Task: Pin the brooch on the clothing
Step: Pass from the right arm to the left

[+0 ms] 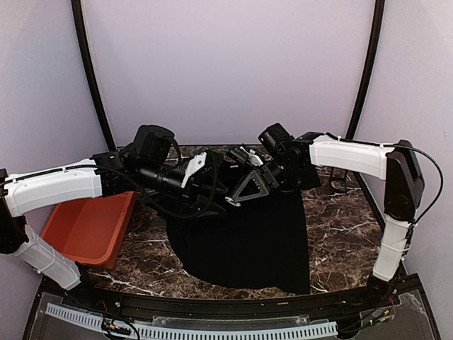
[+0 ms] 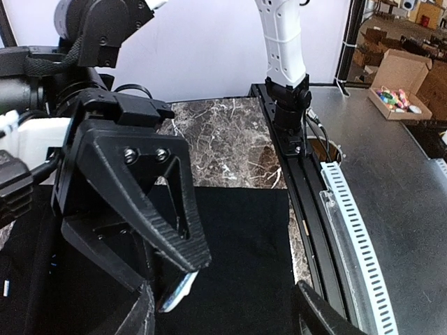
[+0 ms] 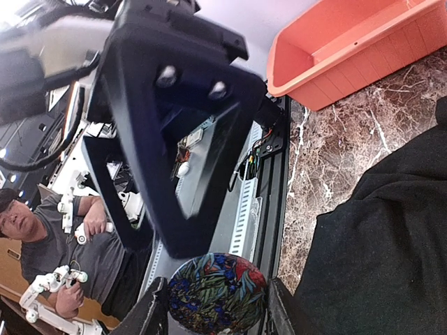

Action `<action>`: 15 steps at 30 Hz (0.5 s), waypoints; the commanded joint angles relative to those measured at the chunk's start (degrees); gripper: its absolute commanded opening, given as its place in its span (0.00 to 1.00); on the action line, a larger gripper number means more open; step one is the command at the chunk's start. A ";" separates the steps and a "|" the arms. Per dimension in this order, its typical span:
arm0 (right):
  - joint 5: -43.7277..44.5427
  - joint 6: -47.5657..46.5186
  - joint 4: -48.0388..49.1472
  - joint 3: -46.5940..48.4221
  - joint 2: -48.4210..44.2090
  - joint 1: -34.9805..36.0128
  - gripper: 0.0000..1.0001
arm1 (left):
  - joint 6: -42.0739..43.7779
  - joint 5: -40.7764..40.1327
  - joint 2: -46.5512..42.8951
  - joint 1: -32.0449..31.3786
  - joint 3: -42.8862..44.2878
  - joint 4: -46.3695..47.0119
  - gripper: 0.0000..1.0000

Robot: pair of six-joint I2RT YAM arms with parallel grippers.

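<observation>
The brooch [image 3: 216, 292] is a round disc with a blue, green and red floral face. My right gripper [image 3: 216, 301] is shut on it, one finger on each side of its rim. In the left wrist view the brooch [image 2: 174, 292] shows edge-on under the right gripper's triangular finger [image 2: 133, 181]. My left gripper [image 2: 223, 310] is open, its jaws wide apart around that spot, with the brooch close to its left finger. Both grippers meet above the top of the black clothing [image 1: 248, 241], which lies flat on the table. The clothing's print is not visible.
An empty red bin [image 1: 92, 227] sits at the left on the marble table [image 1: 340, 227]. A black rail with a white slotted strip [image 1: 212, 329] runs along the near edge. A cardboard box [image 2: 401, 77] and a seated person [image 3: 42, 237] are off the table.
</observation>
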 commanded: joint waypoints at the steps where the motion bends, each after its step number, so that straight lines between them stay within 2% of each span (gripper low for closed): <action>1: -0.13 1.26 1.75 -0.14 0.23 0.52 0.35 | 5.91 -6.35 1.56 -3.54 3.41 -6.55 0.64; 8: 0.19 1.71 1.75 -0.45 -0.27 0.53 0.34 | 8.67 -9.68 3.90 -4.99 5.53 -8.45 0.54; 11: 0.14 1.63 1.77 -0.79 -0.64 0.46 0.34 | 9.23 -11.08 3.86 -5.02 5.92 -8.44 0.46; 15: 0.04 1.51 1.94 -1.32 -1.08 0.51 0.34 | 10.25 -13.06 3.08 -5.04 5.50 -8.20 0.40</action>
